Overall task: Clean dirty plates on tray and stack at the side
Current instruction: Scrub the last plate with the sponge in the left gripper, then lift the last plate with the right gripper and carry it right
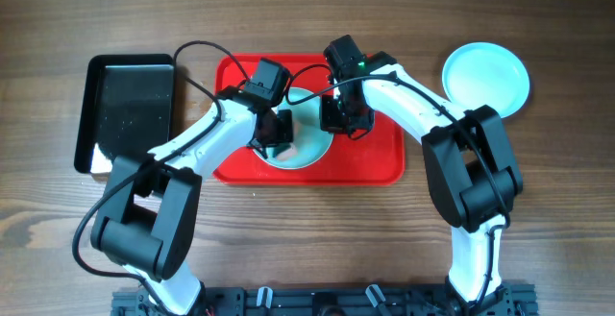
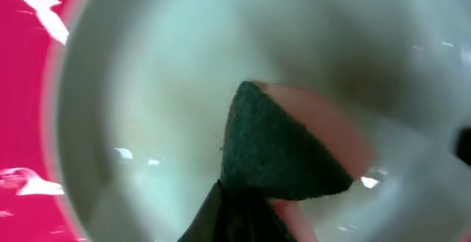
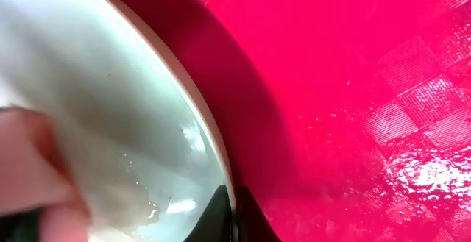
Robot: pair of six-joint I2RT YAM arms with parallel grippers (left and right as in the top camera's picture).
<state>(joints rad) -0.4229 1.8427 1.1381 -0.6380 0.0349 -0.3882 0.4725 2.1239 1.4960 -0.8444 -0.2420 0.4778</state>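
A pale blue-white plate point(image 1: 306, 135) lies on the red tray point(image 1: 380, 158). My left gripper point(image 1: 274, 129) is shut on a sponge with a dark green face and pink body point(image 2: 283, 150) and presses it onto the plate's inside point(image 2: 147, 124). My right gripper point(image 1: 344, 114) is shut on the plate's right rim point(image 3: 213, 165), its fingers point(image 3: 234, 216) either side of the edge, with the red tray point(image 3: 353, 87) beneath. A second, clean-looking plate point(image 1: 485, 78) lies on the table at the far right. A third plate is not visible.
A glossy black tray point(image 1: 133, 109) lies left of the red tray, with something white at its front left corner point(image 1: 99, 162). The wooden table point(image 1: 317, 230) surrounds both trays.
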